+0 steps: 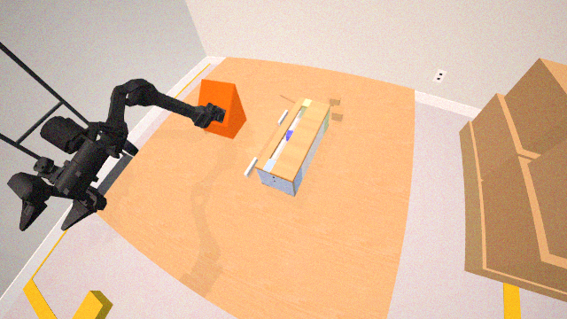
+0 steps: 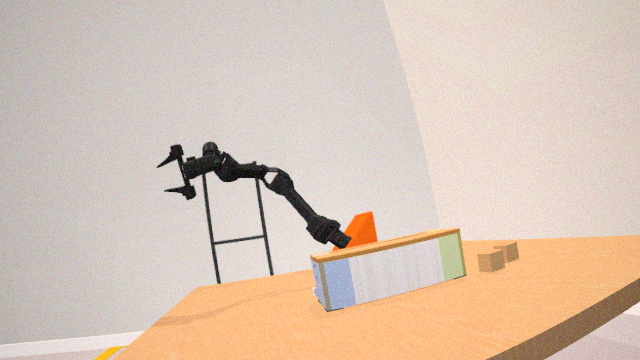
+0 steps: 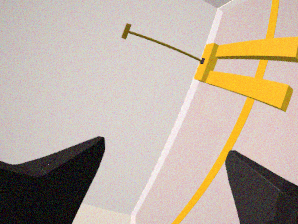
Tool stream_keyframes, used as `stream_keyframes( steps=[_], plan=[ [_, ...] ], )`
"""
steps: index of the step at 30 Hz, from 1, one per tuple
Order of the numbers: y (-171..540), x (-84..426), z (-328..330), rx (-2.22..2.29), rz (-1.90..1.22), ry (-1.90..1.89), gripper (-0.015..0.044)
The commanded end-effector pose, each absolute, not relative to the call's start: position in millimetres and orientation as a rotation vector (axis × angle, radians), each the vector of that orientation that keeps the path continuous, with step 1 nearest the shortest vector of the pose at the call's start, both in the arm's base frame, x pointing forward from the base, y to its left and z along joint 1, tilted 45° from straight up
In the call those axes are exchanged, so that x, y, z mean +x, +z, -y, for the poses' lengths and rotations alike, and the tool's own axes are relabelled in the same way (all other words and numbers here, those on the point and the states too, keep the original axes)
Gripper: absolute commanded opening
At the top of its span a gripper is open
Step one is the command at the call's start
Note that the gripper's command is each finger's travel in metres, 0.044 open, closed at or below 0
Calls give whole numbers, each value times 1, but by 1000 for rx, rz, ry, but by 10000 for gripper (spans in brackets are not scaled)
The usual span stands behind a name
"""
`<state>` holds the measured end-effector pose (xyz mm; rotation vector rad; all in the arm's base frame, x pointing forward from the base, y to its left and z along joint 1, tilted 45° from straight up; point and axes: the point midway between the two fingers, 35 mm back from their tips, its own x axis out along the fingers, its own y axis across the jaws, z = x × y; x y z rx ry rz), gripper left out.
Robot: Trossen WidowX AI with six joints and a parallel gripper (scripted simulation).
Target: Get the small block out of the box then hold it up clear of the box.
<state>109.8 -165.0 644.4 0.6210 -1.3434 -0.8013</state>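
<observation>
The box stands on the table, with a wooden top, a light blue end and a light green end. A small blue-purple block shows inside it, through the clear front, about midway along its length; the box's back hides it in the exterior view. My gripper is open and empty. It is raised far from the box, beyond the table's edge and turned away. Neither box nor block shows in the wrist view.
An orange wedge-shaped block stands beside the arm's base. Two white bars lie near the box's front. Two small brown blocks are beyond its green end. Yellow barriers are off the table.
</observation>
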Motion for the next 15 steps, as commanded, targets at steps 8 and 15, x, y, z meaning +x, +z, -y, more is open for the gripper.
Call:
stream_keyframes(
  steps=[8, 15],
  plan=[
    [581, 246, 169, 516, 825, -846, 400],
    [532, 309, 149, 415, 562, -838, 400]
  ],
)
